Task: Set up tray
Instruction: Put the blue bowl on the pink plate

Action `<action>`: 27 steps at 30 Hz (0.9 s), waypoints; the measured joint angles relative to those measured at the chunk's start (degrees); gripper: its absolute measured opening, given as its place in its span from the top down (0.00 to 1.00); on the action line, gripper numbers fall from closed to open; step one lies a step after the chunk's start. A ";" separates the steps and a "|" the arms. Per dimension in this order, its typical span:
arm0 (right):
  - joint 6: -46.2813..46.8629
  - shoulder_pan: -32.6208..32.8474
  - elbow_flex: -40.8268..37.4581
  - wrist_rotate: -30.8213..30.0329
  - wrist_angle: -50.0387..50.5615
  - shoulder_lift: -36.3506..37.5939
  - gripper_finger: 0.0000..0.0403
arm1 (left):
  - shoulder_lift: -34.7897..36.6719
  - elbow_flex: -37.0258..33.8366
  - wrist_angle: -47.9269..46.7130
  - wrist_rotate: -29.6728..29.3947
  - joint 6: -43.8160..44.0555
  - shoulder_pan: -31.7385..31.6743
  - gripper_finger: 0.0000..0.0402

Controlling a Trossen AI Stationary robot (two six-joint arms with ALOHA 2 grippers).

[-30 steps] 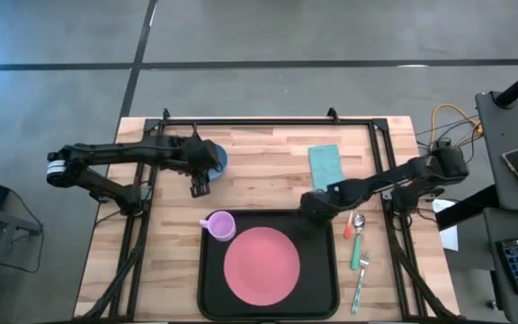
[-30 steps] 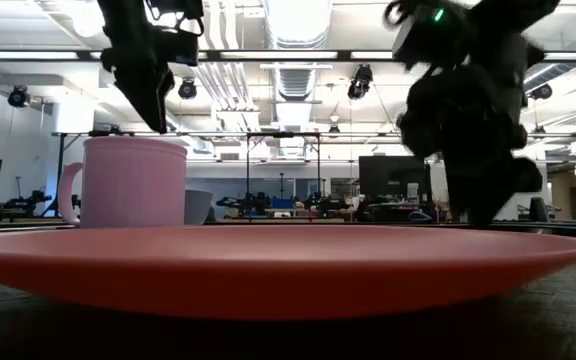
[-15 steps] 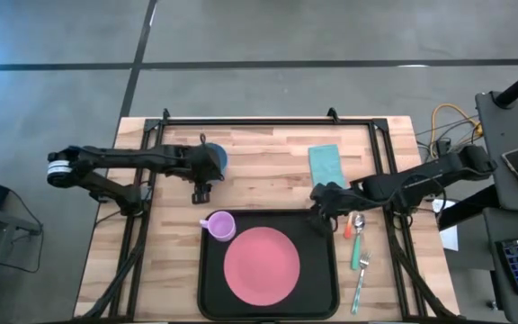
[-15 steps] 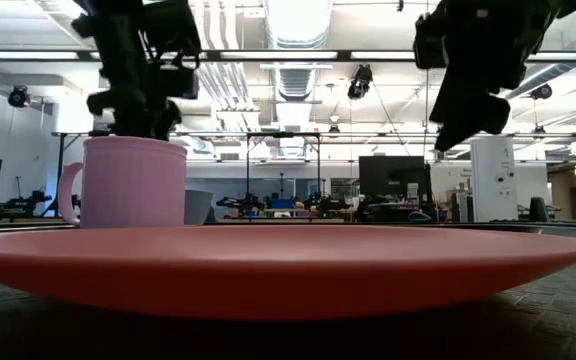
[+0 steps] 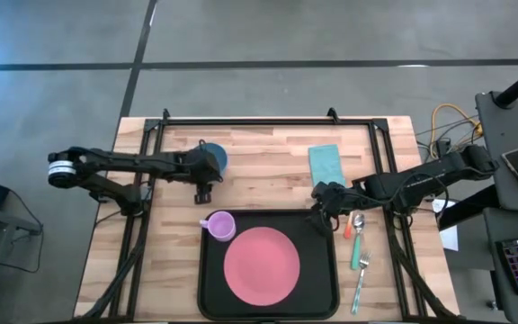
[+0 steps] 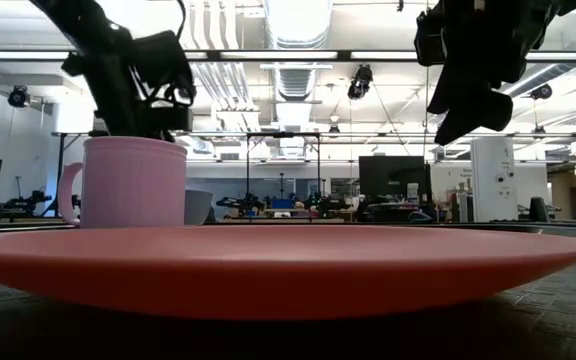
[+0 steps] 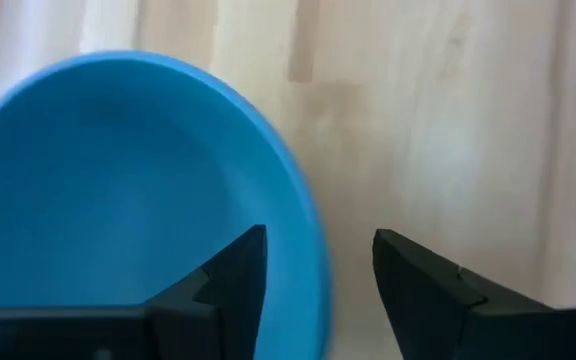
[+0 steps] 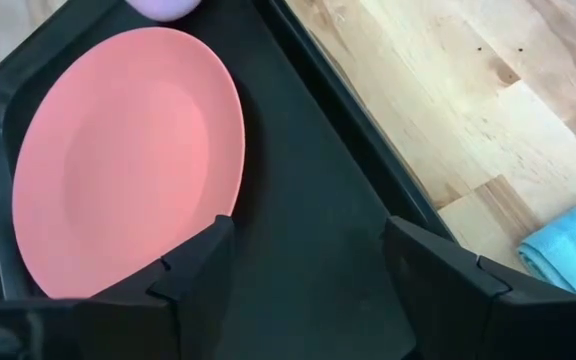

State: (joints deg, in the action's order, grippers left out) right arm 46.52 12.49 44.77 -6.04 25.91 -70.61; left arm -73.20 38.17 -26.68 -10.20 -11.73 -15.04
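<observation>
Left gripper (image 7: 315,262) fingers seemingly astride bowl (image 7: 118,190) rim

No readable text — no labels, signs.

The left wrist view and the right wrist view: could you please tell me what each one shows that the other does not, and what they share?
Only the left wrist view shows the blue bowl, with the open left gripper straddling its rim, one finger inside and one outside. Only the right wrist view shows the black tray, the pink plate lying in it, a bit of the purple cup and a corner of the light blue cloth, seen past the open right gripper. Both show the wooden table.
</observation>
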 joint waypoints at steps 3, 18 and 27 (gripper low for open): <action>0.00 -0.02 0.00 0.00 -0.03 0.00 0.41 | -0.04 -1.90 3.07 -0.59 -1.52 -0.57 0.66; 9.59 -0.18 0.00 -0.11 -0.95 0.07 0.44 | -0.06 12.61 -11.57 -0.36 -1.70 -0.47 1.00; 15.44 -1.64 0.00 -3.31 -0.97 0.50 0.44 | -0.30 34.14 -17.26 10.58 -1.66 5.83 1.00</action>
State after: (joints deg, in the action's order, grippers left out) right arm 61.96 10.85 44.77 -9.35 24.94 -70.11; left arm -73.50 72.30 -43.93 0.38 -13.39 -9.21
